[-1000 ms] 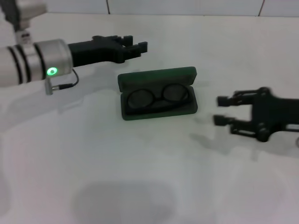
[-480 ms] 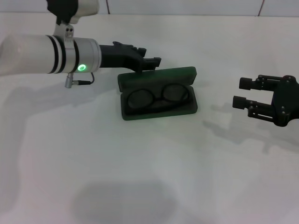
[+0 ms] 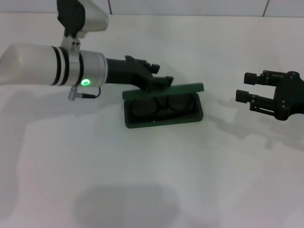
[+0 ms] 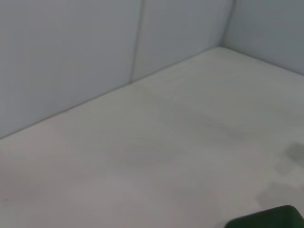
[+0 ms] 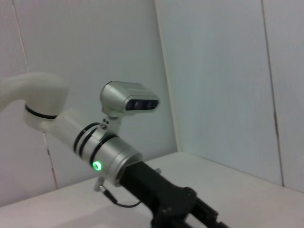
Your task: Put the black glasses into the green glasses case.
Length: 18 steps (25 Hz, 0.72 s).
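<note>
Pressing against the green glasses case lid, left gripper; no readable writing.

The left arm is a pale, smooth cylinder ringed by three black bands; a silver cuff carries a glowing green light and a thin black cable; a silver camera pod sits on top; both grippers, left gripper and right gripper, are chunky matte black.
</note>
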Motion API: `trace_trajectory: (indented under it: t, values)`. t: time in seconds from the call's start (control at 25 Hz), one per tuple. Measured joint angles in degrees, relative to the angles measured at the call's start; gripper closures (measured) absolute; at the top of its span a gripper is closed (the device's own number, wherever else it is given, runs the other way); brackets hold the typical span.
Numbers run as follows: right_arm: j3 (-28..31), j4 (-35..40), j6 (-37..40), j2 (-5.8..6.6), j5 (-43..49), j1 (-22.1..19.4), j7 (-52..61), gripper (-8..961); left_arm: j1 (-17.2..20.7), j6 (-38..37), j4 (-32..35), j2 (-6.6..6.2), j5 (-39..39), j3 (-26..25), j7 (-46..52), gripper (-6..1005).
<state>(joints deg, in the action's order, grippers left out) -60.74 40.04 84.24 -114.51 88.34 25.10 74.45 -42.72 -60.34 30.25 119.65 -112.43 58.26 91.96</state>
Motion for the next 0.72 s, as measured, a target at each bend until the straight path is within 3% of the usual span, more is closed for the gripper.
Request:
trace_trajectory:
  t: [0.48, 0.56, 0.72]
  values:
    - [-0.6, -0.1, -2.7, -0.88, 0.4, 0.6, 0.3, 422, 4.5, -1.9, -0.3, 0.41, 5.8, 4.7, -8.8, 376]
    - [-1.6, 0.0, -0.8, -0.94, 0.4, 0.7, -0.4, 422, 6.5, -7.5, 0.6, 0.09, 11.7, 4.4, -13.5, 375]
    - [-3.9, 0.1, 5.3, -1.03, 0.3, 1.4, -4.5, 421, 12.6, -26.8, 3.7, -1.49, 23.0, 3.5, -25.1, 374]
